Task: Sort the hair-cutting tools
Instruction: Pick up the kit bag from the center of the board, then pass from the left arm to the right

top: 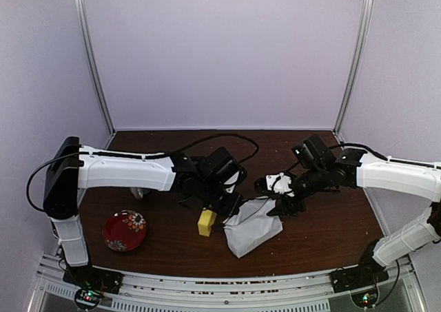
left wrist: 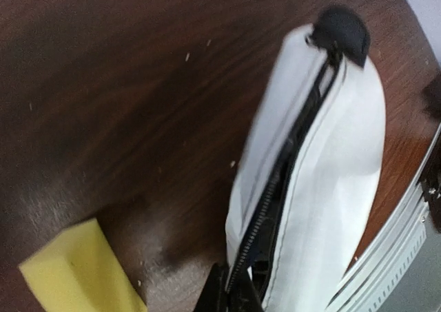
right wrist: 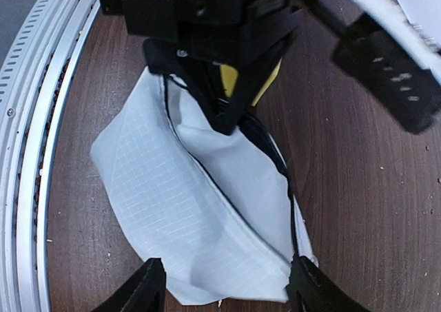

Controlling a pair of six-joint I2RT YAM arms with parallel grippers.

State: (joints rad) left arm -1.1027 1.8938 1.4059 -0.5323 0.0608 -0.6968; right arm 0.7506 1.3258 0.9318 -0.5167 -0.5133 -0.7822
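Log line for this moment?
left pincer: shut on white pouch | right pincer: open, astride pouch | yellow sponge: beside pouch

White grid-patterned pouch (right wrist: pixel 172 222), black zipper (left wrist: pixel 286 167), yellow sponge (left wrist: pixel 76 274), red floral plate (top: pixel 125 231), dark brown table (top: pixel 331 215)

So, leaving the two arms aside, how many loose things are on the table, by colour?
White: 1, pouch
Yellow: 1, sponge
Red: 1, plate
Silvery: 1, small thing, too small to tell what it is
Total: 4
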